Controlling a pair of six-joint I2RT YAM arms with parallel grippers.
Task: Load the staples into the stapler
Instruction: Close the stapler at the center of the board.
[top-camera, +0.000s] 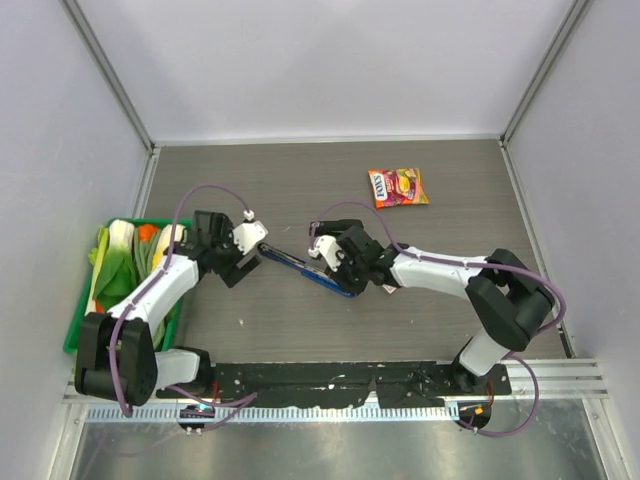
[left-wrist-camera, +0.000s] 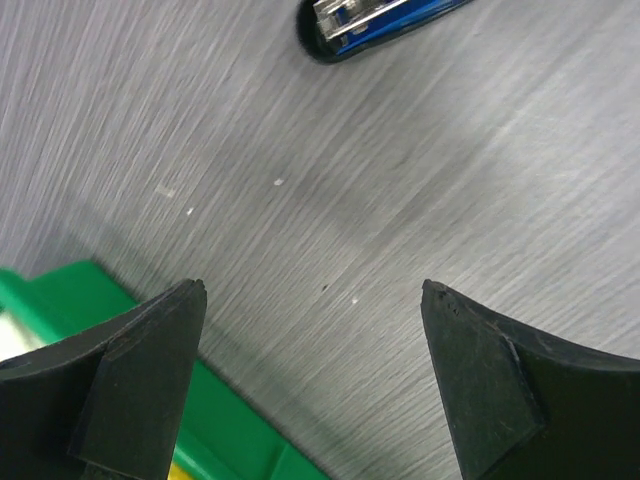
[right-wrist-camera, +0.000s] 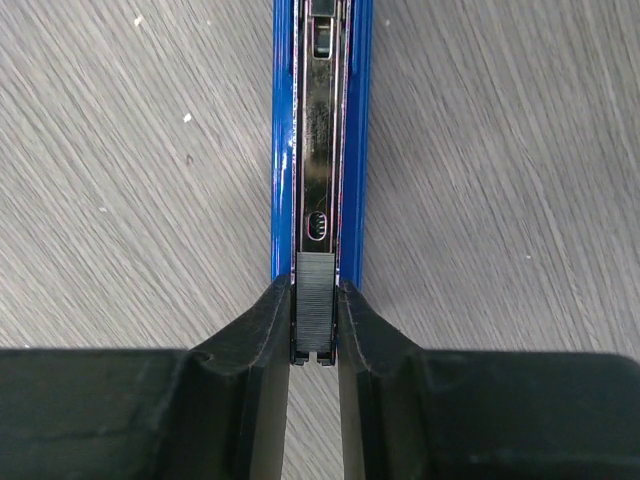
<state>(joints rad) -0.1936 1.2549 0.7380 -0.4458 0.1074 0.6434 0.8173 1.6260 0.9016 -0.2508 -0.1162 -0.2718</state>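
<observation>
The stapler (top-camera: 295, 264) lies open on the table between the two arms; it shows blue sides and a shiny metal channel facing up (right-wrist-camera: 318, 130). My right gripper (right-wrist-camera: 315, 292) is shut on a short grey strip of staples (right-wrist-camera: 315, 300). It holds the strip in line with the near end of the channel. In the top view the right gripper (top-camera: 335, 270) is over the stapler's right end. My left gripper (left-wrist-camera: 312, 290) is open and empty above bare table, with the stapler's end (left-wrist-camera: 375, 20) beyond it. In the top view the left gripper (top-camera: 245, 257) is at the stapler's left end. The staple box is partly hidden under my right gripper in the top view.
An orange snack bag (top-camera: 398, 187) lies at the back right. A green basket (top-camera: 76, 322) of vegetables stands at the left, and its corner (left-wrist-camera: 235, 425) shows under my left fingers. Grey walls enclose the table.
</observation>
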